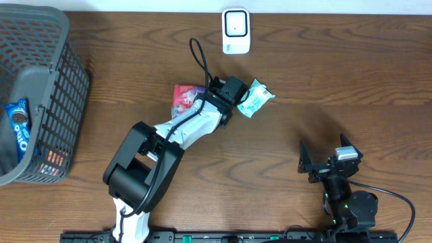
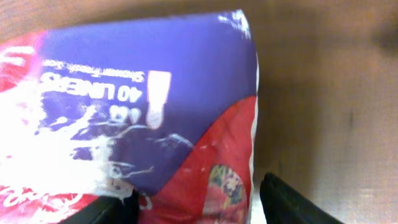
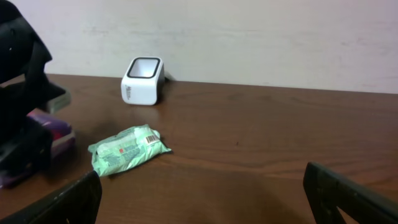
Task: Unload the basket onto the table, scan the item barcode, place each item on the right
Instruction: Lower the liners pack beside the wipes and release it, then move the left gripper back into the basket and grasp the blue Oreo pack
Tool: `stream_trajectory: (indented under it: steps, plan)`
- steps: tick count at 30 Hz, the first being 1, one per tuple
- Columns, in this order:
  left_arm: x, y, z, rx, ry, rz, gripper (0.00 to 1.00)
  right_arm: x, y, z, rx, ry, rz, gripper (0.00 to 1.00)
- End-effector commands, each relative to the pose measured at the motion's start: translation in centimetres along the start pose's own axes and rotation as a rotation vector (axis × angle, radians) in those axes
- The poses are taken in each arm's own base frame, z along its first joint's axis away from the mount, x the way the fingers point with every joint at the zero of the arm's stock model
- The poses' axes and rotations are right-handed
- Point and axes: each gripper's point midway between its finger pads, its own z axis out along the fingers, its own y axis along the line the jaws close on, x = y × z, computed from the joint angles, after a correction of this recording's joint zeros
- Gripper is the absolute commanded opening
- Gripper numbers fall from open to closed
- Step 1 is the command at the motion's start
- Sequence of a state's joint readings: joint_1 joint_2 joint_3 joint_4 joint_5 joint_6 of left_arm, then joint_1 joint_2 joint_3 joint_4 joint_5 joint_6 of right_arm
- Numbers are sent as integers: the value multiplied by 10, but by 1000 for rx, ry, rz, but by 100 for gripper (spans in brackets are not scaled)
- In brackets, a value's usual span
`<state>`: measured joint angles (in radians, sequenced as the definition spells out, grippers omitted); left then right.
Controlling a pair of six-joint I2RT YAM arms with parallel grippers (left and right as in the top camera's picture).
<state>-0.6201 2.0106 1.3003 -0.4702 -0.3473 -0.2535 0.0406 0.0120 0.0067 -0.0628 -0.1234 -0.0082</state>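
Lying just left of centre in the overhead view, a purple and red packet (image 1: pixel 183 98) is partly covered by the left arm, which is stretched up from the lower edge of the frame. In the left wrist view the packet fills most of the frame, with upside-down white print on its purple part. The left hand (image 2: pixel 193 208) is seen at the bottom edge with one dark finger (image 2: pixel 289 202) just beside the packet's right edge and the other at its lower left. Whether the packet is already pinched cannot be told.

A green packet (image 1: pixel 255 100) is found on the counter (image 1: pixel 337 81) just right of the left arm's end, apart from the purple one. A white scanner (image 1: pixel 235 30) is stood at the top centre, near the wall. A grey basket (image 1: pixel 67 88) is placed at the upper left, with a blue biscuit pack (image 1: pixel 19 125) inside.

The right hand (image 1: pixel 324 156) is held at the lower right, well apart from the packets, with its fingers spread wide and nothing between them.
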Motion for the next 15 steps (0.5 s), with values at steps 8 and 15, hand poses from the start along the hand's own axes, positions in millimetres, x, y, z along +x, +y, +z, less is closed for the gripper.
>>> stream_trajectory:
  steps: [8, 15]
  plan:
    - [-50, 41, 7, -46, -115, -84, 61, 0, 5, 0, -23, -3, -5, 99]
    - [-100, 66, -73, -2, -275, -166, 63, 0, 5, 0, -23, -3, -5, 99]
